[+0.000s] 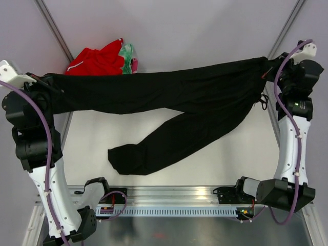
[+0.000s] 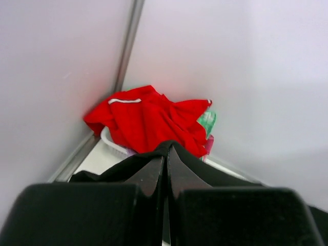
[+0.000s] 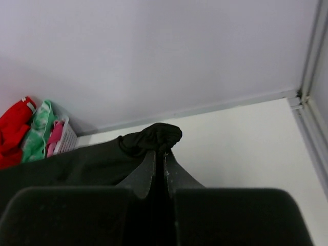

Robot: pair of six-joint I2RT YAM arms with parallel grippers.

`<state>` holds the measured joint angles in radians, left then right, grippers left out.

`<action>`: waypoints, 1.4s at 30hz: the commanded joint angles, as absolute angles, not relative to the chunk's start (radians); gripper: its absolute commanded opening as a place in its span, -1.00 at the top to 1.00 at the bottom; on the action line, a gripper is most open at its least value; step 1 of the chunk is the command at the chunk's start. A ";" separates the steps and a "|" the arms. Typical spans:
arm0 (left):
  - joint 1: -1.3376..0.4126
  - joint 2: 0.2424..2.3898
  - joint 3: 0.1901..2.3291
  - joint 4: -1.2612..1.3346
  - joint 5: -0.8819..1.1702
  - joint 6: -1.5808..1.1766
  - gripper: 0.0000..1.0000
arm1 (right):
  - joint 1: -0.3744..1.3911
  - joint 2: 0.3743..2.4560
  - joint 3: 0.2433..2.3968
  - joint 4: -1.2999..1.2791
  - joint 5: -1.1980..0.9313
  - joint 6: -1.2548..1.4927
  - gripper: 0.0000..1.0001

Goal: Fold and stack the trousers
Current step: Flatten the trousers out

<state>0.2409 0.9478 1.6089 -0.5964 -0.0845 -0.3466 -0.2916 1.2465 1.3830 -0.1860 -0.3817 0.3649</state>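
Spanning the table [image 1: 87, 138], the trousers [image 1: 169, 92] hang taut between both arms: left pincer [image 2: 165, 163] clamped on one leg end, right pincer [image 3: 159, 154] clamped on the waist; the other leg droops onto the table.

- The trousers [image 1: 195, 95]: plain black all over, no print or stripe that I can see.
- The garment [image 1: 95, 62] at the table's far left corner: bright red, with a thin white trim.
- The cloth [image 1: 129, 55] just beside it: mottled green and white, with a separate pink cloth next to it.
- The basket [image 2: 111, 142] under those: white.
- The table [image 1: 241, 154]: off-white.
- The walls [image 1: 179, 25]: pale lilac-grey.
- My left claw [image 2: 165, 161] and right claw [image 3: 160, 156]: black, the same shade as the trouser fabric.
- My left arm [image 1: 51, 189] and right arm [image 1: 292, 148]: white shells, black joints.
- My cables [image 1: 47, 154]: purple.
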 commanded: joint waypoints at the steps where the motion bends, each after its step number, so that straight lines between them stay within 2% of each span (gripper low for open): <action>1: 0.247 0.951 1.654 -0.712 -0.201 -0.324 0.95 | -0.296 1.181 1.538 -0.388 -0.243 0.311 1.00; 5: 0.227 0.980 1.667 -0.736 -0.198 -0.336 0.95 | -0.295 1.103 1.658 -0.700 -0.099 0.385 1.00; 6: 0.215 0.988 1.652 -0.739 -0.209 -0.336 0.95 | -0.293 1.062 1.655 -0.744 -0.001 0.400 1.00; 9: 0.181 1.012 1.558 -0.729 -0.212 -0.363 0.95 | -0.282 0.967 1.505 -0.827 0.074 0.432 1.00; 11: 0.175 1.028 1.444 -0.704 -0.186 -0.422 0.95 | -0.282 0.936 1.300 -0.838 0.026 0.448 1.00; 14: 0.173 1.029 1.251 -0.635 -0.164 -0.495 0.95 | -0.282 0.891 1.027 -0.703 -0.047 0.462 1.00; 18: 0.183 1.075 1.118 -0.523 -0.138 -0.526 0.95 | -0.282 0.926 0.876 -0.447 -0.118 0.471 1.00; 27: 0.224 1.209 1.052 -0.385 -0.115 -0.584 0.95 | -0.290 1.311 0.931 -0.025 -0.304 0.505 1.00; 34: 0.262 1.206 1.063 -0.315 -0.072 -0.621 0.95 | -0.298 1.413 1.107 0.058 -0.272 0.442 1.00; 42: 0.284 1.227 1.086 -0.279 -0.073 -0.612 0.95 | -0.354 1.428 1.091 0.115 -0.264 0.413 1.00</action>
